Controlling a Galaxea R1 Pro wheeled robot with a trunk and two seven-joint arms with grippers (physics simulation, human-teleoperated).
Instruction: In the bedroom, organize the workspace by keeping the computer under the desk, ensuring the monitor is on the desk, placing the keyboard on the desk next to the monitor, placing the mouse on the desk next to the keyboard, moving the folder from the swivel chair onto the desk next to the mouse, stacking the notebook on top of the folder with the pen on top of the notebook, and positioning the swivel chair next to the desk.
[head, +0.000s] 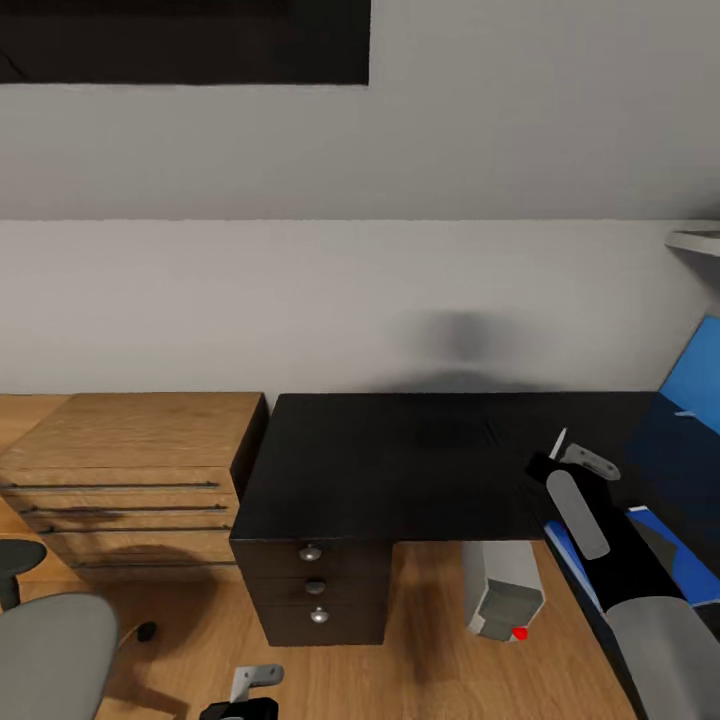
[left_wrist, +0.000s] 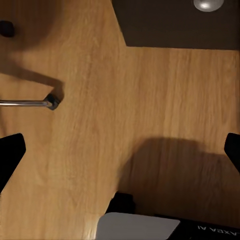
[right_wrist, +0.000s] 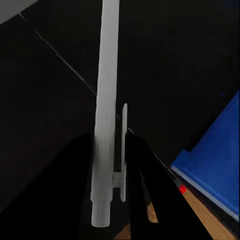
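My right gripper (head: 568, 455) hovers over the right end of the black desk (head: 400, 460), shut on a white pen (head: 558, 442). In the right wrist view the pen (right_wrist: 107, 75) stands out between the black fingers (right_wrist: 142, 165) above the dark desk top. The blue folder (head: 695, 572) lies on the desk beneath my right arm, and its corner (right_wrist: 215, 160) shows beside the pen. The grey computer (head: 500, 590) stands under the desk with its red light on. The swivel chair (head: 50, 640) is at the lower left. My left gripper (head: 245, 690) hangs open low over the floor.
A light-wood drawer unit (head: 130, 470) adjoins the desk's left end. The desk's drawers carry silver knobs (head: 311, 552). A blue wall panel (head: 700, 385) rises at the right. The chair's chrome leg and castor (left_wrist: 52, 101) lie on the wooden floor (left_wrist: 125, 100) near my left gripper (left_wrist: 120, 150).
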